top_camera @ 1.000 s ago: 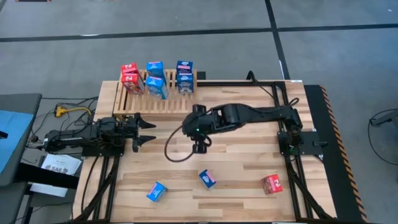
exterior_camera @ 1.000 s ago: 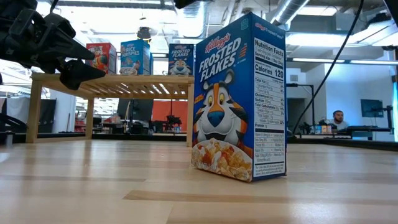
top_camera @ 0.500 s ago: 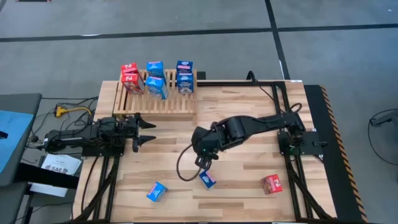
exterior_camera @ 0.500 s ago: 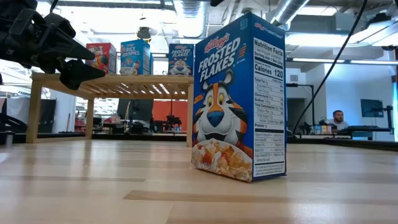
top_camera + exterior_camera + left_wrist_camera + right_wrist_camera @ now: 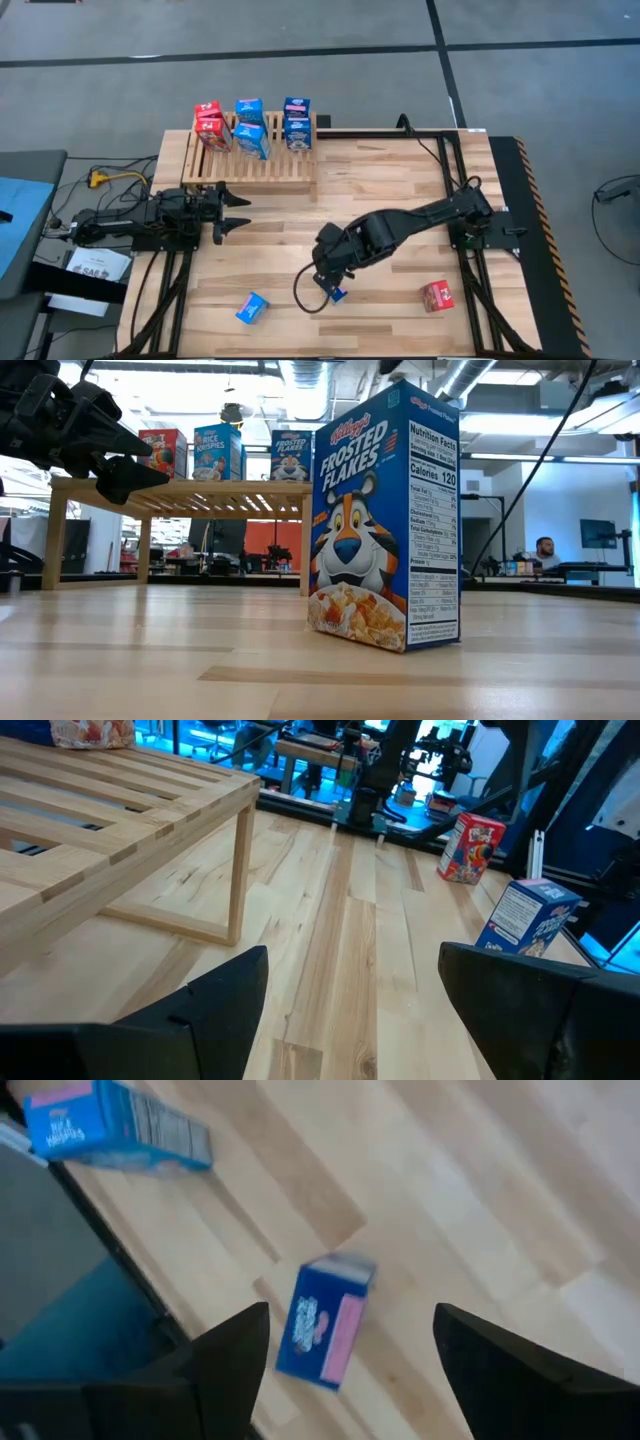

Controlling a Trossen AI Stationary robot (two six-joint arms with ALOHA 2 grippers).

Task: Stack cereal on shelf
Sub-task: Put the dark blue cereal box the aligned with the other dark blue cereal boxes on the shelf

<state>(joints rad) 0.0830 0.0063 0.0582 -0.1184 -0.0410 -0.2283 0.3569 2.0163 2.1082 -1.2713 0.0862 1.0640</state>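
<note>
Pale wood planks make up the surface (image 5: 400, 200), and at its far left corner stands the low slatted light-wood shelf (image 5: 250, 165), carrying six small cereal boxes (image 5: 250, 125), red and blue, along its back edge. Three more boxes lie loose near the front edge: a blue box with a pink panel (image 5: 325, 1320), another blue box (image 5: 252, 308) towards the left, and a red box (image 5: 437, 295) on the right. The right pincer (image 5: 328, 285) hangs just above the blue-and-pink box with its fingers (image 5: 215, 1365) spread apart, seemingly not yet touching it. The left pincer (image 5: 235, 212) waits near the shelf's front edge, fingers apart and holding nothing.
</note>
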